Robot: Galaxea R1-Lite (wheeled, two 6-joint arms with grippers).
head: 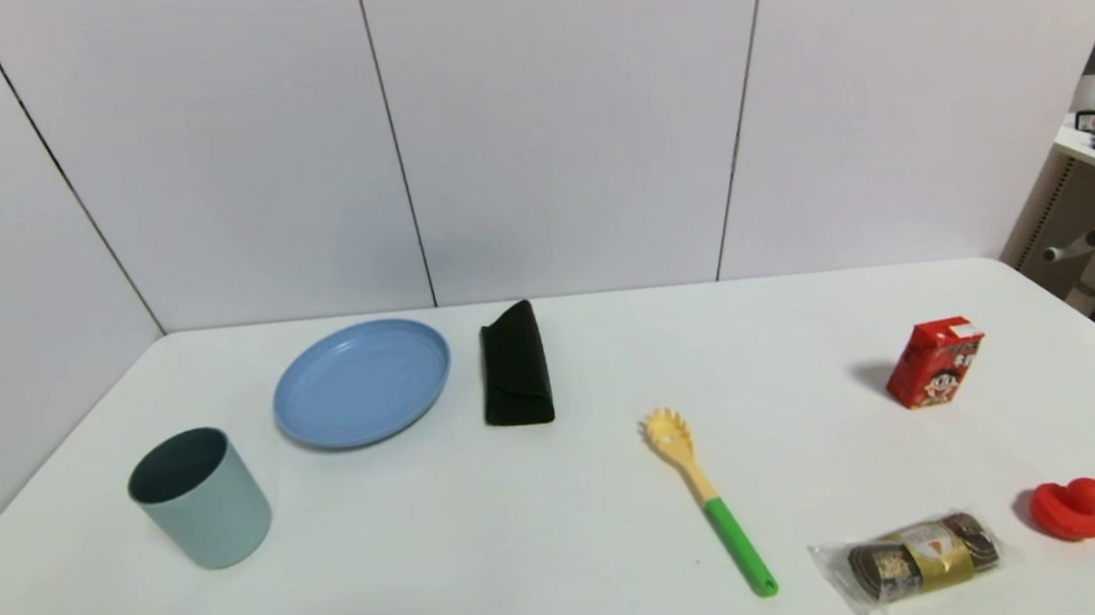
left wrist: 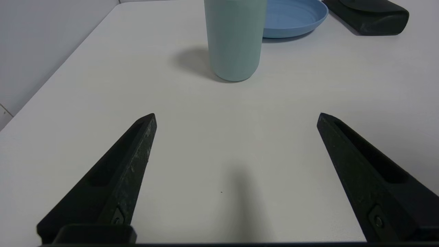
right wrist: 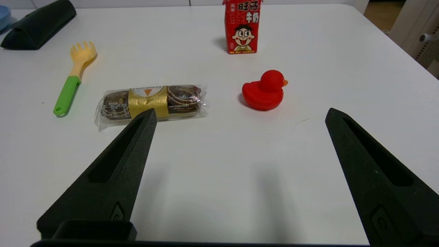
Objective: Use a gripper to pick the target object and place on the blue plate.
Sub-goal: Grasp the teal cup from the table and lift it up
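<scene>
Short of the cup, left gripper jaws gape empty.

1. Red cardboard drink carton, upright on the white table: large white Chinese characters "旺仔" across the top of the front face, with "牛奶" beneath them, above a cartoon boy's face with wide eyes and an open mouth. Smaller print at the foot of that face, too small to read.
2. Same carton in the head view: cartoon face visible, lettering not legible.
3. Clear plastic-wrapped dark brown roll with a gold paper band: white label patch with a small orange triangle mark and a line of lettering on the band, too small to read; fine print on the wrapper likewise illegible.
</scene>
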